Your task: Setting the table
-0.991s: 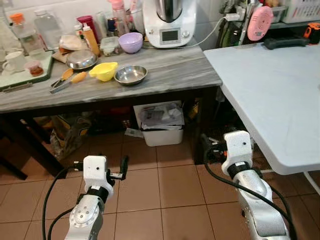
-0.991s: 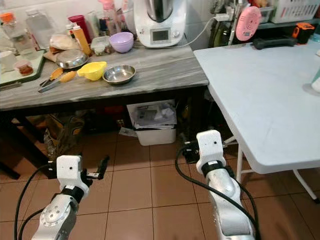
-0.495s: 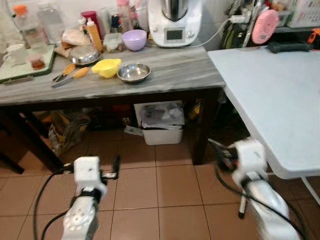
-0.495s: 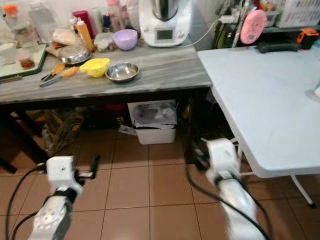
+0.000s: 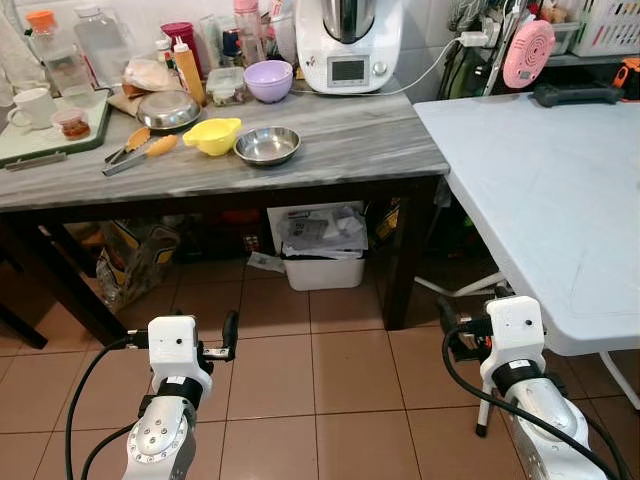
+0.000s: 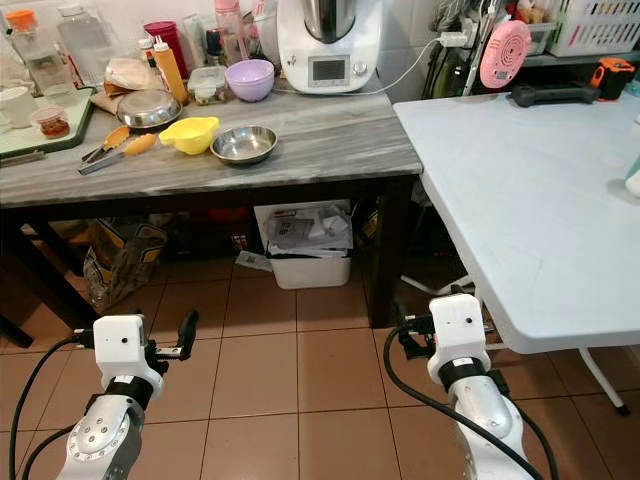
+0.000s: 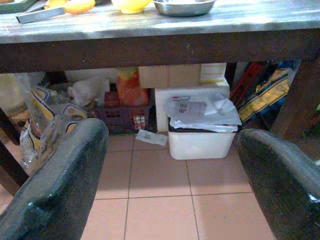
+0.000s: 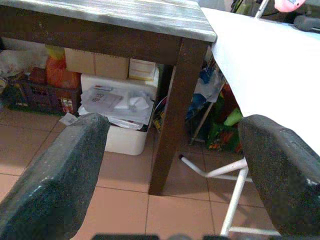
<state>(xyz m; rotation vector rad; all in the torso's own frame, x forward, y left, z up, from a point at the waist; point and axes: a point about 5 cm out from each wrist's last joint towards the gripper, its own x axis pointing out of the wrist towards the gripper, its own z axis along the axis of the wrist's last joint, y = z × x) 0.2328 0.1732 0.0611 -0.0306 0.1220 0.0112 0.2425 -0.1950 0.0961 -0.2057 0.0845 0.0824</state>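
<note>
Head views: steel bowl (image 5: 266, 146) and yellow bowl (image 5: 213, 136) sit upper left on the marble bench (image 5: 340, 140), far above both low arms; left end effector (image 5: 229, 334) is nearer.

Left wrist: fingers (image 7: 55, 185) apart, empty.

Right wrist: right end effector (image 8: 175, 170) apart, empty.

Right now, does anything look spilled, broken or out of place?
Nothing spilled or broken. The white bin under the grey counter is heaped with crumpled paper, and the counter's back edge is crowded. Both grippers, left and right, hang open above the floor.
</note>
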